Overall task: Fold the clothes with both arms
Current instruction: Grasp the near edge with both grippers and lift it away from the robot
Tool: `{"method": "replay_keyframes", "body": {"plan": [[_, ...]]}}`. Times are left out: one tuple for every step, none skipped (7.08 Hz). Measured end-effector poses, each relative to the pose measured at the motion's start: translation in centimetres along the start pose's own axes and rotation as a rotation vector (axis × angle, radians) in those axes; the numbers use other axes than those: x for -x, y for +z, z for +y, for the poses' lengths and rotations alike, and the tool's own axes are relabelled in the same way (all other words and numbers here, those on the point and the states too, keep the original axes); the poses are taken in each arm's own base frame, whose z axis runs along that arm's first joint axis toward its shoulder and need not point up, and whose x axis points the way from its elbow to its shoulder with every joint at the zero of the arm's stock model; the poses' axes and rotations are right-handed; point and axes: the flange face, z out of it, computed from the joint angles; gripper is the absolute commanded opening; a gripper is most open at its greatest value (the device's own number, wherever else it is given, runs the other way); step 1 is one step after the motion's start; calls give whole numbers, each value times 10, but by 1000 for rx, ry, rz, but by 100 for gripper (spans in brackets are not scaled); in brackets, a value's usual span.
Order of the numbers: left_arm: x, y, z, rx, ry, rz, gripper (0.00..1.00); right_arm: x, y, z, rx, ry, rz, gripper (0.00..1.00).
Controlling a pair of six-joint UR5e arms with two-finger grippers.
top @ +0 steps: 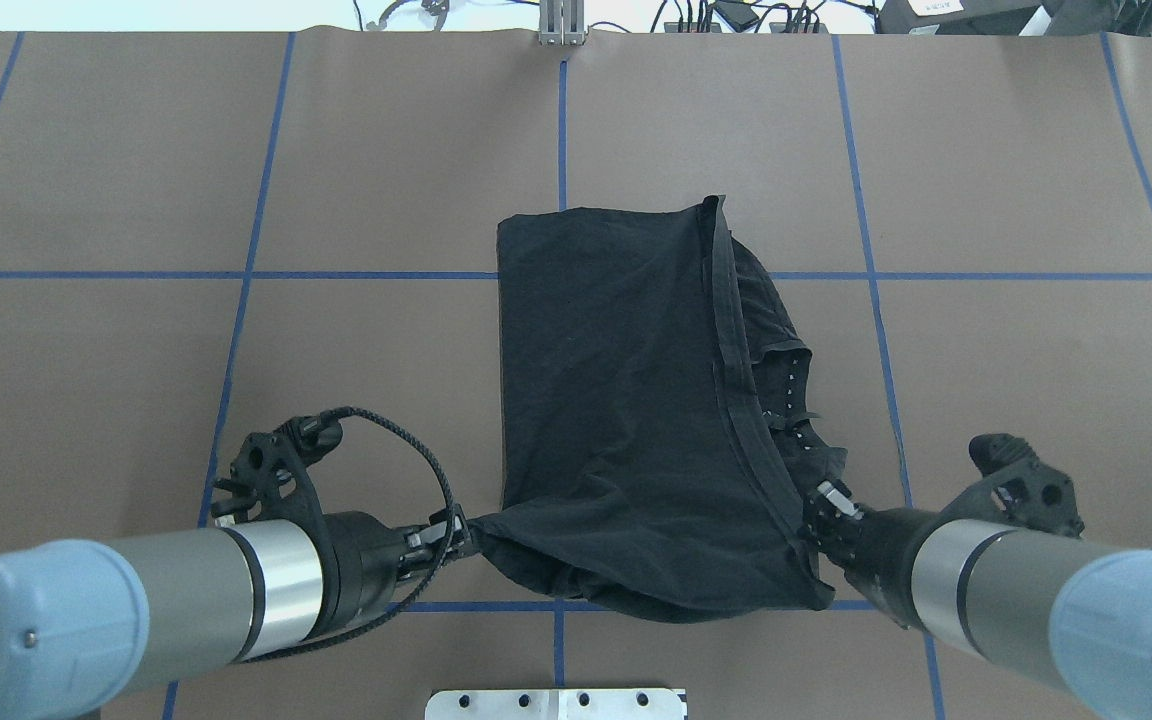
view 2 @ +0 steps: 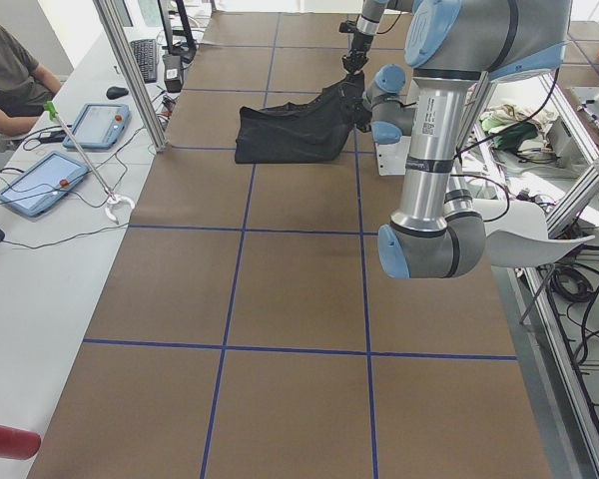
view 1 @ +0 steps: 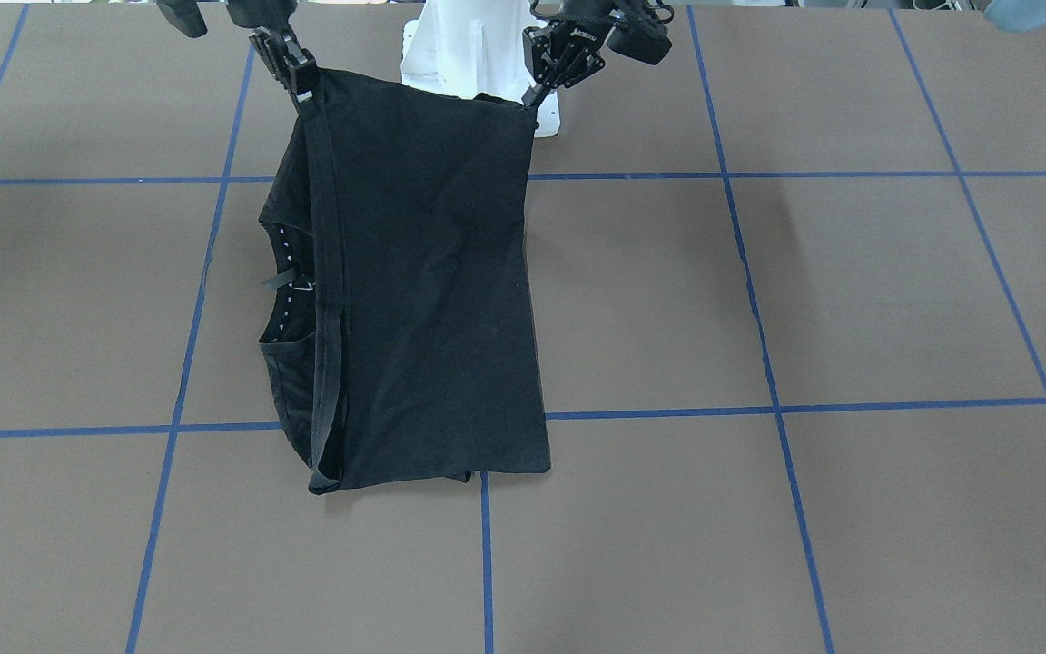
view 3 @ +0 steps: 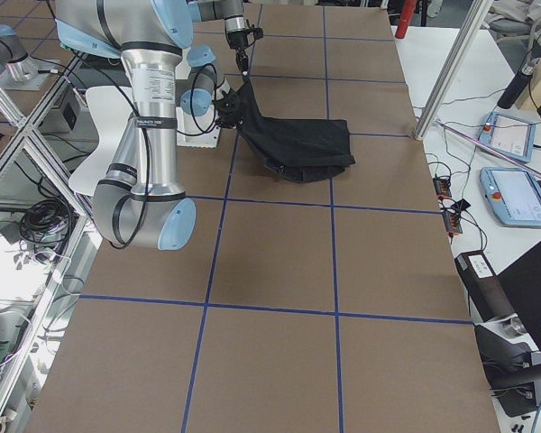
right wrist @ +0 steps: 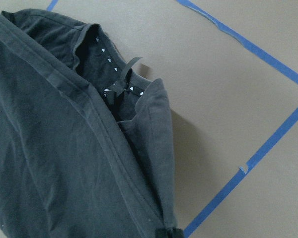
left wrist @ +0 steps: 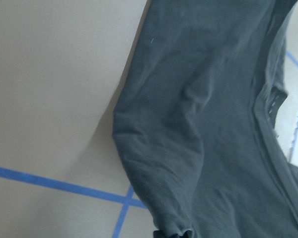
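Note:
The clothes are one black T-shirt (top: 616, 400), folded over on itself on the brown table, with the collar and its white-dotted tape (right wrist: 109, 74) showing along one side. My left gripper (top: 471, 532) is shut on the shirt's near corner on its side, seen in the front view as left gripper (view 1: 534, 98). On the other near corner, by the thick hem band, my right gripper (top: 816, 505) is shut too, right gripper (view 1: 308, 98). Both hold the near edge up off the table, and the far part of the shirt (view 1: 432, 381) lies flat.
The white pedestal base (view 1: 464, 45) stands right behind the lifted edge. Blue tape lines (top: 256, 275) grid the brown table. A metal plate (top: 556, 703) sits at the near edge. A side bench carries tablets (view 2: 35, 185), with a seated person (view 2: 5, 70) beside it.

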Motion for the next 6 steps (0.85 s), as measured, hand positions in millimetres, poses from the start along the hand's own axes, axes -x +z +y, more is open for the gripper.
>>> {"method": "replay_keyframes", "body": {"plan": [[-17,-3,-23,-33,16,7,0,17,-4,-25,-2,22,7,0],[-35,5,-46,-78,32,5,0,36,2,-46,-7,27,14,0],[-54,22,-71,-127,42,-5,0,62,18,-62,-9,33,25,0],[-69,40,-98,-176,54,-20,0,93,37,-79,-8,38,38,0],[-76,54,-125,-221,65,-39,0,123,56,-97,-16,33,52,0],[-76,66,-144,-252,74,-62,0,145,69,-113,-20,29,66,0]]}}
